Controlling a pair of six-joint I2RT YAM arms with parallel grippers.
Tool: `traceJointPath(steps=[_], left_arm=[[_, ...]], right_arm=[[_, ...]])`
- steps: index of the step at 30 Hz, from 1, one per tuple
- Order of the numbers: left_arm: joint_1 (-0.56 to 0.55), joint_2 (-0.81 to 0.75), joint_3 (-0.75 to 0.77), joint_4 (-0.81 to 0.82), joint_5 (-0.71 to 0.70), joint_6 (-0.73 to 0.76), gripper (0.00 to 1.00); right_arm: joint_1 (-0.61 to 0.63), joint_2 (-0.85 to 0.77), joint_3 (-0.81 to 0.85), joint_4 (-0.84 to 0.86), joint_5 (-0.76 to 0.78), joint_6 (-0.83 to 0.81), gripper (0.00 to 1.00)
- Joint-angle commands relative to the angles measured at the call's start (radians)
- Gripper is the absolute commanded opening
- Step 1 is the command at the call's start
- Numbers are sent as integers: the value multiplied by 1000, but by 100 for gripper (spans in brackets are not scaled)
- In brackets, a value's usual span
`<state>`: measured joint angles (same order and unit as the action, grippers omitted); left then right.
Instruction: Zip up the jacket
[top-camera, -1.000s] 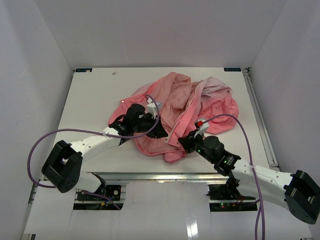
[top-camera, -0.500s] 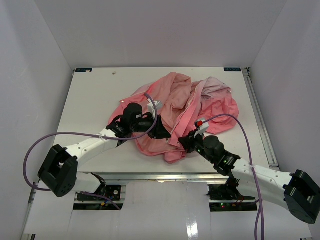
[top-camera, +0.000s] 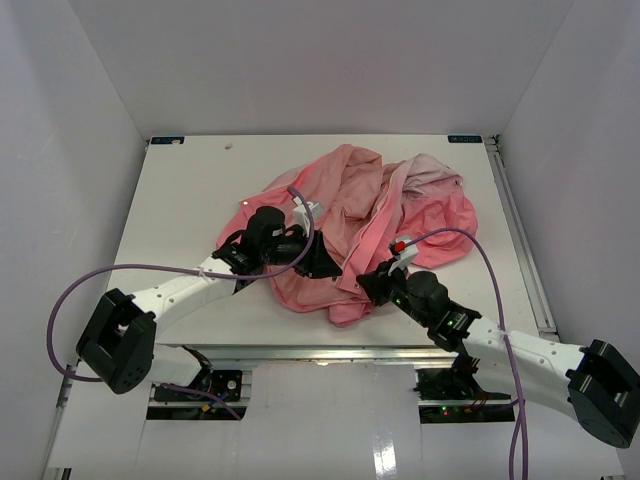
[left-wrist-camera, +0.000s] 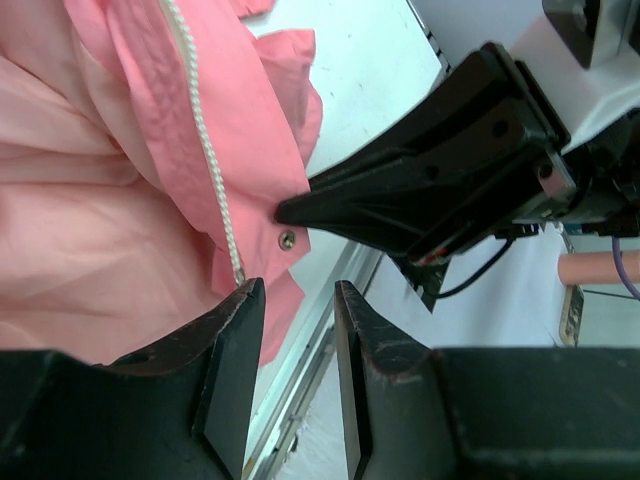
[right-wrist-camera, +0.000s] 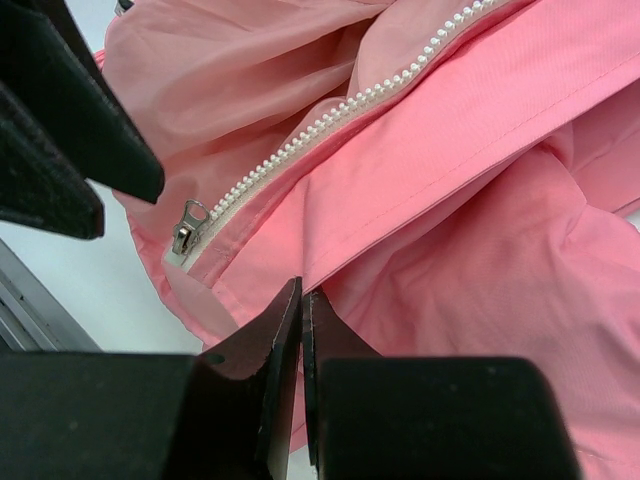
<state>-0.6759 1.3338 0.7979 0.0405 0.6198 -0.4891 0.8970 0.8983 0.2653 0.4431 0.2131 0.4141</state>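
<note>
The salmon-pink jacket (top-camera: 360, 215) lies crumpled in the middle of the table. My left gripper (top-camera: 322, 266) is at its near left edge, open and empty. In the left wrist view its jaws (left-wrist-camera: 298, 290) stand apart beside the lower end of the zipper edge (left-wrist-camera: 208, 150), close to a snap stud (left-wrist-camera: 287, 238). My right gripper (top-camera: 366, 283) is shut on a fold of the jacket's near hem. In the right wrist view its jaws (right-wrist-camera: 301, 292) pinch pink fabric just below the zipper teeth (right-wrist-camera: 330, 122) and the metal slider (right-wrist-camera: 189, 226).
The white table (top-camera: 185, 190) has a metal rail along its front edge (top-camera: 330, 352) and another on the right side (top-camera: 522, 240). White walls enclose the table. The two grippers are close together; the left fingers (right-wrist-camera: 60, 120) show in the right wrist view.
My left arm shifted a little, its elbow moving left and its gripper staying at the jacket's edge. The right arm and the jacket have not visibly moved.
</note>
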Motion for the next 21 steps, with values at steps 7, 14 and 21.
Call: traceJointPath(steps=[7,14,21], left_arm=[[2,40,69,-25,-50,3,46],[2,54,66,-23,-47,-6,46],[4,61,64,-25,-37,-14,46]], right_arm=[[-6,3,10,34,-5,-11,8],[-5,0,9,34,-7,-11,8],[-4,2,11,34,-9,-12,8]])
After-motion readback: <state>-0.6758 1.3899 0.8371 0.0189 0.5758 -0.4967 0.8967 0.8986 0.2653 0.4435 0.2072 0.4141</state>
